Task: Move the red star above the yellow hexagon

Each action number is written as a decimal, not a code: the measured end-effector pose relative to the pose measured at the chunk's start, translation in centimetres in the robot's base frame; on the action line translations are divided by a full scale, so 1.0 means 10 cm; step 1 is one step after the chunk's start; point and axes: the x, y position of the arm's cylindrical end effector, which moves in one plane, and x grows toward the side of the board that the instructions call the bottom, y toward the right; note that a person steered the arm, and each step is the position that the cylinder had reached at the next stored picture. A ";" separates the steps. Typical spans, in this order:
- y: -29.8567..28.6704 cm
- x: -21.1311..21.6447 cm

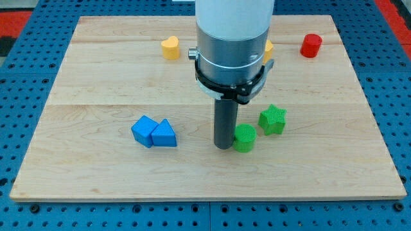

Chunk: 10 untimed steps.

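Note:
My tip [223, 146] rests on the wooden board [96, 96] at the lower centre, touching or almost touching the left side of a green cylinder [244, 138]. A green star [273, 119] sits just right of and above that cylinder. A red block [311, 45], rounded in outline with its exact shape unclear, stands at the view's top right. A yellow block [268, 49] shows only as a sliver behind the arm's housing, so its shape cannot be made out. A yellow heart [170, 47] sits at the top, left of the arm.
A blue cube [144, 130] and a blue triangle [164, 134] sit together at the lower left, touching. The arm's wide grey housing [232, 38] hides the top centre of the board. A blue pegboard surrounds the board.

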 end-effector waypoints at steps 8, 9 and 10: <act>0.22 -1.24; 0.13 -1.50; -0.04 -1.72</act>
